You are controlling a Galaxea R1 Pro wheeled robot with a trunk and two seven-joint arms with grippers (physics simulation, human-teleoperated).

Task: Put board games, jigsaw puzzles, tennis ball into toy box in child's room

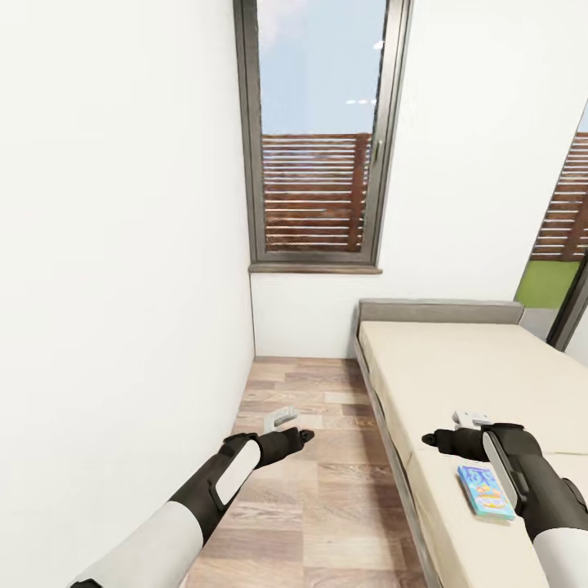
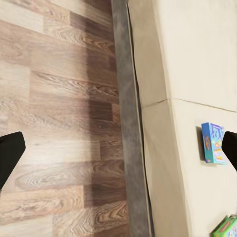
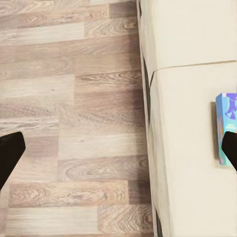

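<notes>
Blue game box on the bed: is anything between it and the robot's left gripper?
Head view: between the blue game box and the left gripper lie only bare mattress, the bed's grey side rail and wooden floor.

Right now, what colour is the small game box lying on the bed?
Blue, with a multicoloured print on its face; the blue board game on the bed shows best in the head view.

1. Ahead of me a tall dark-framed window shows wooden slats and sky.
2. White walls enclose the corner.
3. Wood-plank floor runs beside a cream bed.
</notes>
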